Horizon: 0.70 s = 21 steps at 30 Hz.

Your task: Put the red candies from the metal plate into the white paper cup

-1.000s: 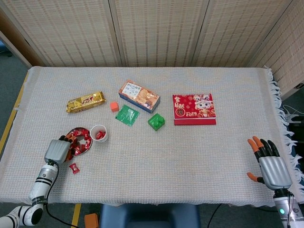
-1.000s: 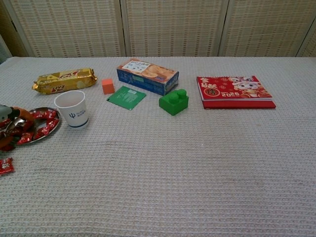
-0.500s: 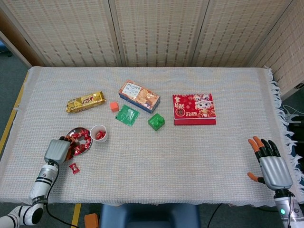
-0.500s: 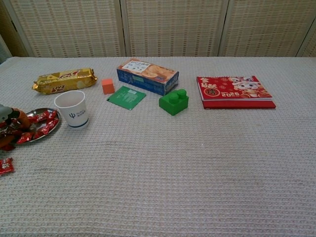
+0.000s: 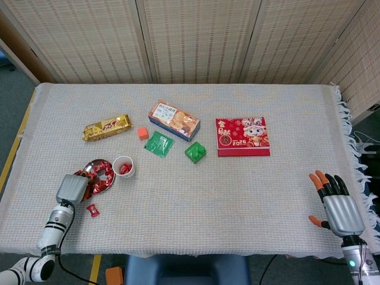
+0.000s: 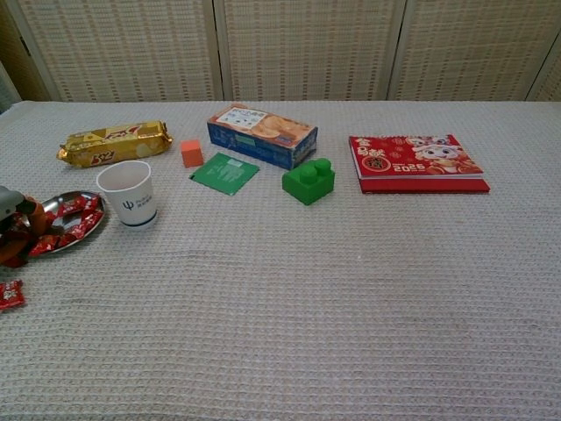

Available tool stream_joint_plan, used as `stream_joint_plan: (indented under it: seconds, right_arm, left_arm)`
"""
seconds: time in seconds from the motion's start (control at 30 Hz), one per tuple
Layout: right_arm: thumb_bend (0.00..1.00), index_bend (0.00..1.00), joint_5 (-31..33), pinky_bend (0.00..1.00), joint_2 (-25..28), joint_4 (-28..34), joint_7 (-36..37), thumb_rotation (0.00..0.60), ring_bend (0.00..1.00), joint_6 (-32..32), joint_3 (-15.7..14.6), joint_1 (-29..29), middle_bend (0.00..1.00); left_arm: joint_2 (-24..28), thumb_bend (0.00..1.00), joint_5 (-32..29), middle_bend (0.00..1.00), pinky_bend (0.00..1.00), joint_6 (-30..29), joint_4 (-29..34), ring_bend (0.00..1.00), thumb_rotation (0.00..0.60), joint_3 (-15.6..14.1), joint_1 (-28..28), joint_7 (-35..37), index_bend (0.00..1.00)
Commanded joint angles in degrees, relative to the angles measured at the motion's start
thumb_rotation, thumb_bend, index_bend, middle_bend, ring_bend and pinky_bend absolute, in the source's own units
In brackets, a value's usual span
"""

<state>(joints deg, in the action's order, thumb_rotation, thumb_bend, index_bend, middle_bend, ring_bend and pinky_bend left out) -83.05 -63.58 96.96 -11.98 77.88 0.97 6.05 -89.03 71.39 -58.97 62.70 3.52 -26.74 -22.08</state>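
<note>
The metal plate (image 5: 97, 161) (image 6: 102, 212) lies near the table's front left and holds several red candies (image 5: 102, 178) (image 6: 75, 224). Just to its right stands the white paper cup (image 5: 123, 167) (image 6: 128, 194), with red candy showing inside in the head view. One red candy (image 5: 92, 209) (image 6: 9, 295) lies on the cloth in front of the plate. My left hand (image 5: 72, 189) (image 6: 12, 224) is over the plate's left edge, fingers curled down among the candies; whether it grips one is hidden. My right hand (image 5: 337, 205) hovers above the front right corner, fingers spread, holding nothing.
Behind the cup lie a gold snack bar (image 5: 106, 127), an orange cube (image 5: 142, 133), a green packet (image 5: 158, 143), a biscuit box (image 5: 174, 119), a green brick (image 5: 195, 152) and a red calendar (image 5: 242, 136). A fringed table edge runs along the right.
In the chest view my left hand has barely moved, still over the plate's left edge. The right hand has not moved.
</note>
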Motion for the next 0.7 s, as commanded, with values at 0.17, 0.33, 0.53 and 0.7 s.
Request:
stream_joint_plan:
  seconds: [0.17,0.33,0.53,0.7]
  right_arm:
    - [0.02,0.00,0.33,0.00,-0.30,-0.07,-0.60,0.600,0.00,-0.79,-0.05,0.41,0.00]
    - [0.02,0.00,0.09,0.00,-0.12,0.02,-0.21,0.600,0.00,-0.71,-0.15,0.40,0.00]
    - [0.02,0.00,-0.12,0.00,0.05,0.01,0.18,0.600,0.00,-0.54,-0.23,0.32,0.00]
    - [0.02,0.00,-1.15,0.00,0.51,0.30,0.93,0.600,0.00,0.45,-0.57,-0.13,0.00]
  left_arm:
    - [0.50,0.37,-0.09,0.53,0.99,-0.75,1.52,0.52,0.600,0.35,0.01,-1.25,0.52]
    - [0.71,0.38,0.23,0.58,1.00,-1.88,2.60,0.55,0.600,0.44,0.24,-1.77,0.56]
    - [1.02,0.39,0.69,0.62,1.00,-2.80,3.33,0.57,0.600,0.41,0.49,-1.86,0.59]
    - [1.57,0.39,1.86,0.63,1.00,-4.02,4.52,0.58,0.600,0.06,0.81,-1.72,0.60]
